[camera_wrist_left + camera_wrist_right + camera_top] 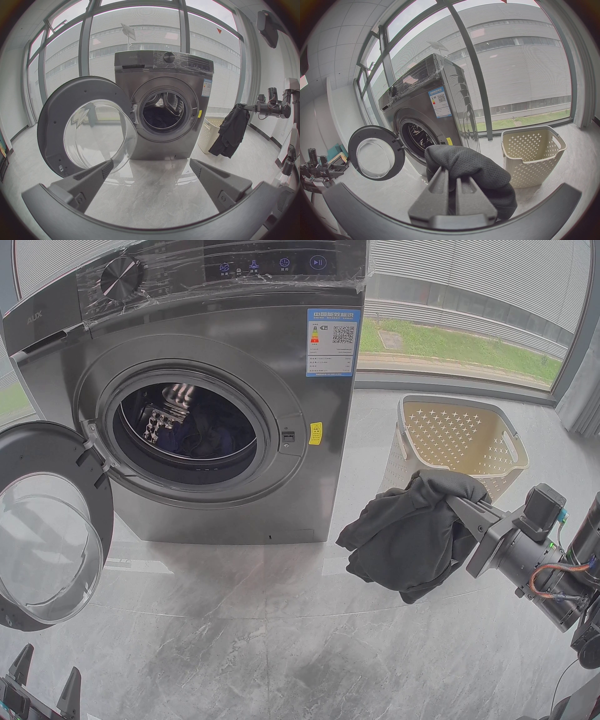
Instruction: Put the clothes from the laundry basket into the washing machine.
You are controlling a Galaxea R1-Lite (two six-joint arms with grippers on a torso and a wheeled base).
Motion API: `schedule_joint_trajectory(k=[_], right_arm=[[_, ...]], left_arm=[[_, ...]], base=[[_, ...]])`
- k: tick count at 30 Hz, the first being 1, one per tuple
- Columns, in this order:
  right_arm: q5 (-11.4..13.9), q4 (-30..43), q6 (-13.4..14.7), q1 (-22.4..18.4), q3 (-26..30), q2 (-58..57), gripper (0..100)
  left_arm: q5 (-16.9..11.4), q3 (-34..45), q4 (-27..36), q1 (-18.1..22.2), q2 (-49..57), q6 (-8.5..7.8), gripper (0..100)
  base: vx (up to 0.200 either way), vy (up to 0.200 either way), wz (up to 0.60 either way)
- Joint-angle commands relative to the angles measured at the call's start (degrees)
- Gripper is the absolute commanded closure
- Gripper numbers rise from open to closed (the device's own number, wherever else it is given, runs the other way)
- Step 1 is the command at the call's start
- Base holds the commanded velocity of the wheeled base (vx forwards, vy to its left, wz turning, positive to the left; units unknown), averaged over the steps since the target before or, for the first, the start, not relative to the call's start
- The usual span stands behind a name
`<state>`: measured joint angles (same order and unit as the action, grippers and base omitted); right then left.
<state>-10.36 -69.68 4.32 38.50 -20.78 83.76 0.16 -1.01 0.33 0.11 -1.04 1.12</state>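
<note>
The right claw (455, 502), at the right edge of the head view, is clamped on a bunched dark grey garment (406, 540). The cloth hangs from the grip with its long axis vertical and its loose end toward the floor (250, 627). Its weave is finely perforated. It hangs just before the cream laundry basket (459, 400), right of the open-doored washing machine (250, 327). The left claw (45, 677), lower left, has its fingers apart.

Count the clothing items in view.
2: a dark grey fabric garment hanging from the right gripper; dark clothing inside the washing machine drum, possibly several pieces bunched.
</note>
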Motion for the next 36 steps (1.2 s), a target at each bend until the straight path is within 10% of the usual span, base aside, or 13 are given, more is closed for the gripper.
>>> schedule_joint_trajectory(k=[1, 23, 36], right_arm=[[0.1, 0.0, 0.0, 0.0, 0.0, 0.1, 100], [0.1, 0.0, 0.1, 0.2, 0.0, 0.1, 100], [0.1, 0.1, 0.8, 0.4, 0.3, 0.3, 100]], left_arm=[[0.0, 0.8, 0.0, 0.0, 0.7, 0.02, 0], [0.0, 0.8, 0.0, 0.0, 0.7, 0.02, 0], [0.0, 0.8, 0.0, 0.0, 0.7, 0.02, 0]], base=[[0.0, 0.2, 0.0], [0.0, 0.2, 0.0], [0.0, 0.0, 0.0]])
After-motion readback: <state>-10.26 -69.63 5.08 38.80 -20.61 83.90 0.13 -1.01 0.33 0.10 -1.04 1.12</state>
